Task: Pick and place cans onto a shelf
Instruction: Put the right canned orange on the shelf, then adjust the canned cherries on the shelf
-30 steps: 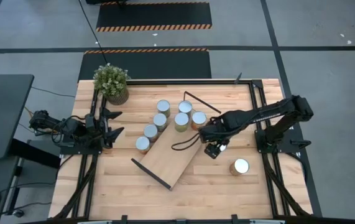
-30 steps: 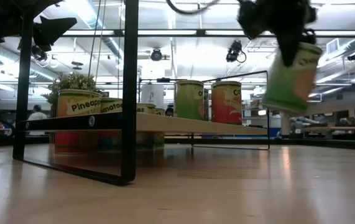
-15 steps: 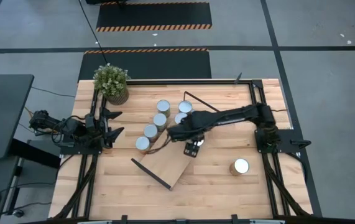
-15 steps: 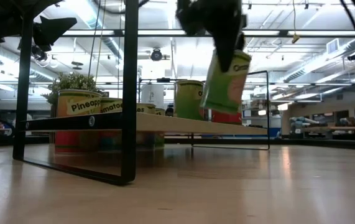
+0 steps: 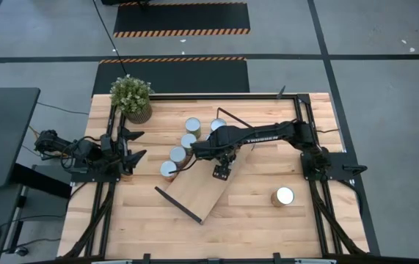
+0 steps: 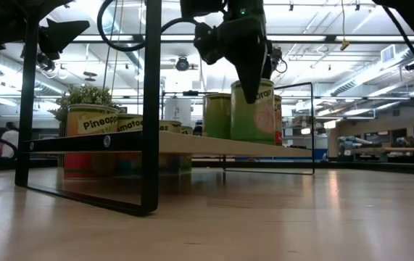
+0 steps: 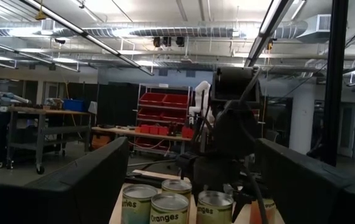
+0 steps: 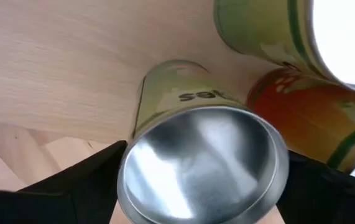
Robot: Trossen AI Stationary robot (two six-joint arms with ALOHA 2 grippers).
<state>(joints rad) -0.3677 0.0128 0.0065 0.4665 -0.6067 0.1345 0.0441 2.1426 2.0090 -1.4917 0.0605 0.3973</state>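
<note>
The shelf (image 5: 198,192) is a light-wood board with black wire frames, lying slantwise mid-table. Several cans with silver tops stand on its far part, and others stand in a row on the tabletop to its left. One more can (image 5: 283,196) stands alone on the tabletop at the right. My right gripper (image 5: 203,152) reaches over the shelf and is shut on a green-sided can (image 6: 252,112), which my arm hides in the high view. My left gripper (image 5: 137,144) is open and empty at the table's left edge. My right gripper pinches the green can between its two fingers, on opposite sides (image 8: 130,168) just below the silver top rim. The fingers (image 8: 71,186) come from above, slanting down. The can stands about upright, its bottom (image 6: 252,139) at the shelf board, next to other cans.
A potted green plant (image 5: 131,96) stands at the table's far left corner. The shelf's near wire frame (image 5: 178,205) rises from the board's near end. The near half of the board and the table's near side hold nothing.
My right gripper has carried the green can from the table's right side toward the left, over the shelf, and down. The can hung tilted and clear before; now it is about upright with its bottom at the board beside the other cans.
</note>
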